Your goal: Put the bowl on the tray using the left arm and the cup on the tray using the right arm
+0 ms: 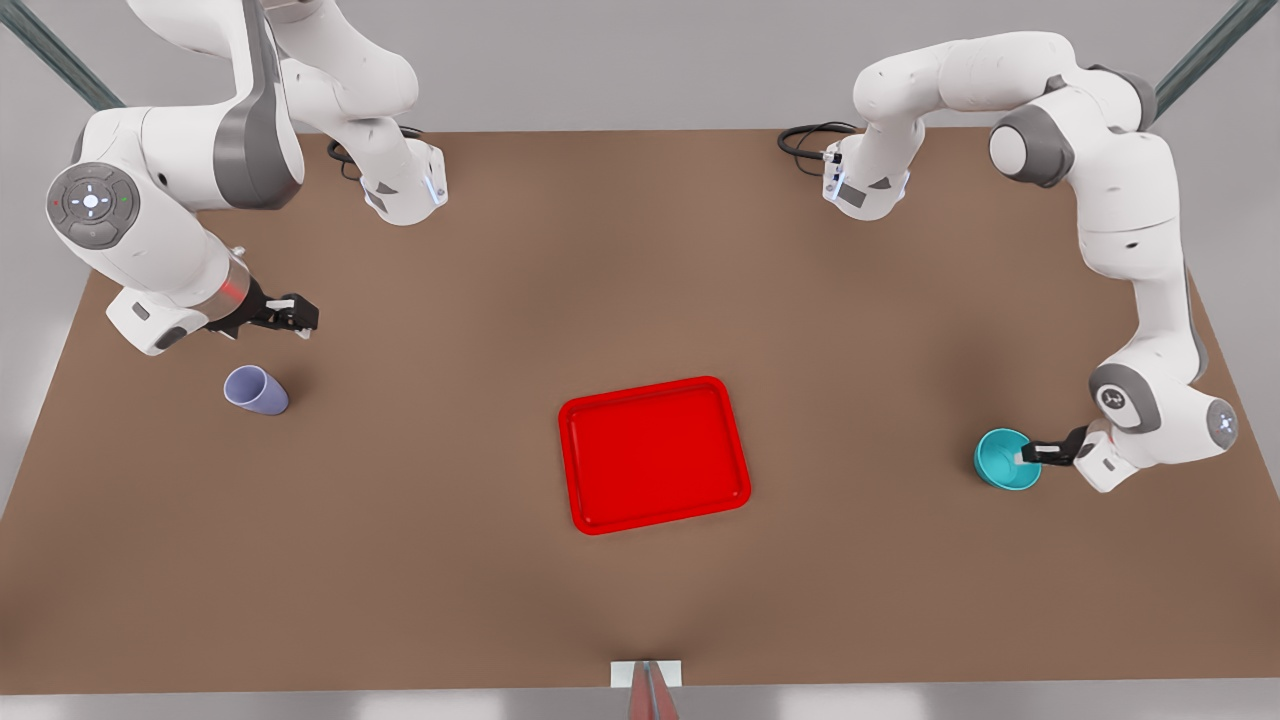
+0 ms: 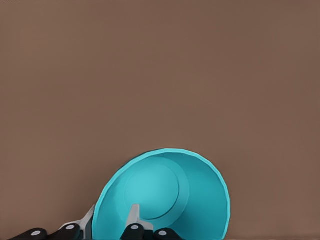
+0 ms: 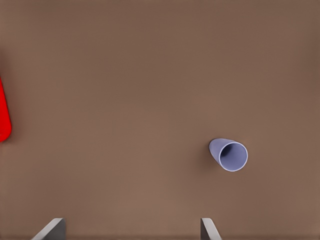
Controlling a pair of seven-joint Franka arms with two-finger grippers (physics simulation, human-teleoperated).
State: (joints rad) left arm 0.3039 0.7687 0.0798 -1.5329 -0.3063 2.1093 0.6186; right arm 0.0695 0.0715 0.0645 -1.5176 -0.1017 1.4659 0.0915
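- The red tray (image 1: 654, 455) lies flat and bare at the middle of the brown table (image 1: 500, 600), nearest the front camera of the task's things. Its long axis runs roughly across the front view, turned slightly off square.
- The teal bowl (image 1: 1005, 458) stands upright, mouth up, well off toward the front view's right of the tray. Being round and shallow, it has no long axis to speak of and points nowhere in particular.
- The left gripper (image 1: 1025, 456) is at the bowl; in the left wrist view its two fingers (image 2: 132, 220) straddle the bowl's (image 2: 162, 197) near wall, one inside and one outside, apparently pinched on the rim.
- I judge the bowl's grasp to be the step in hand. Next comes a straight lift and a carry across to the tray, keeping the bowl level.
- The lavender cup (image 1: 256, 389) stands upright well off toward the front view's left of the tray, its long axis vertical and its mouth up.
- The right gripper (image 1: 296, 318) hovers just beyond the cup, apart from it and holding nothing. In the right wrist view its fingertips (image 3: 50, 230) are spread wide, with the cup (image 3: 229, 154) ahead and off centre.
- It needs to centre over the cup and descend before closing.
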